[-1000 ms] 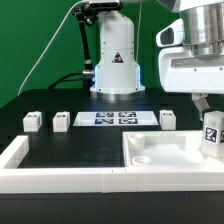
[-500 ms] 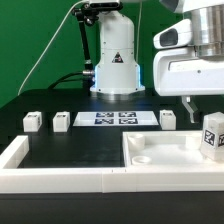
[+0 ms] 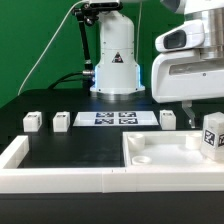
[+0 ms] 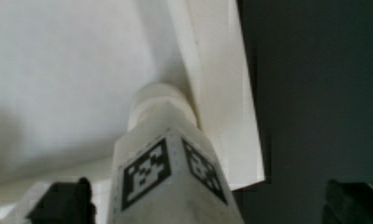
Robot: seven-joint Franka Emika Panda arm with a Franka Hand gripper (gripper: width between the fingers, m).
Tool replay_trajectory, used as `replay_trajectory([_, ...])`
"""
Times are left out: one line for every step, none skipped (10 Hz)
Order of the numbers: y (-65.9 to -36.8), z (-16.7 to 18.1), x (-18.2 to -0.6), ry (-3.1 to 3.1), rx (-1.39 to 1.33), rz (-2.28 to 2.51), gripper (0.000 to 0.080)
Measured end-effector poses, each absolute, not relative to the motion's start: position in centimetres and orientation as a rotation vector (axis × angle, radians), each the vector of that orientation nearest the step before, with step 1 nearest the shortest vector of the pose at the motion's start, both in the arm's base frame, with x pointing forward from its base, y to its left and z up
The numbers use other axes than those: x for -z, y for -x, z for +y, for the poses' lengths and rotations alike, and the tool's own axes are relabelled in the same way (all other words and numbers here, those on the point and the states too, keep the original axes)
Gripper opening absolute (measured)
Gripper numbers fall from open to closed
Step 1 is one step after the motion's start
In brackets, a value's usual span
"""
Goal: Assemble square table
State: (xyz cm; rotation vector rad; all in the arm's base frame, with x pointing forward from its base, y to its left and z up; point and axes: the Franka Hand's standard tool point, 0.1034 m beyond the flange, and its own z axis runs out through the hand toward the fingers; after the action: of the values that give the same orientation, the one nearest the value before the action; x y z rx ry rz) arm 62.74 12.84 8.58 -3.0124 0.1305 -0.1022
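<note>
Gripper (image 4: 211, 196) just let go. A second ago it was clamped on the leg (image 3: 212, 135); now your jaws stand wide and hold nothing. In the wrist view both fingertips (image 4: 67, 196) sit clear on either side of the leg, with no contact.

The leg is directly below the gripper, upright, tags facing out. It hasn't shifted since release, so it stands on its own. It's at a corner of the slab (image 3: 150, 152), right by the raised edge. The slab lies flat under the gripper and runs off to the exterior view's left of it.

Judgement: the leg is set in its corner socket. I can't tell if it is fully seated or needs more turning, because the joint is hidden in the exterior view and blurred in the wrist view.

Three loose legs (image 3: 62, 120) wait on the table beyond the slab, around the marker board (image 3: 120, 118). All are to the exterior view's left of the gripper, the nearest just past it.

One leg of four looks in, so you're early. Next you'd likely re-grip to turn this leg or fetch the nearest loose one. Mind the retreat, since a brush could tip the leg.
</note>
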Motion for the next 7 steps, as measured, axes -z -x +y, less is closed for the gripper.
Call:
replay_trajectory([-62.89, 12.85, -8.62, 3.021, 0.089, 0.022, 0.0649])
replay_trajectory([-63.37, 12.67, -8.66, 3.020, 0.093, -0.162, 0.0649])
replay_trajectory([-63.47, 12.50, -8.68, 3.012, 0.090, -0.291, 0.0649])
replay_trajectory([-63.63, 12.39, -8.80, 3.001, 0.106, -0.482, 0.0649])
replay_trajectory([-63.65, 12.29, -8.80, 2.987, 0.112, -0.618, 0.0649])
replay_trajectory([-63.65, 12.22, -8.78, 2.982, 0.113, -0.648, 0.0636])
replay_trajectory([-63.65, 12.23, -8.78, 2.984, 0.113, -0.640, 0.0636])
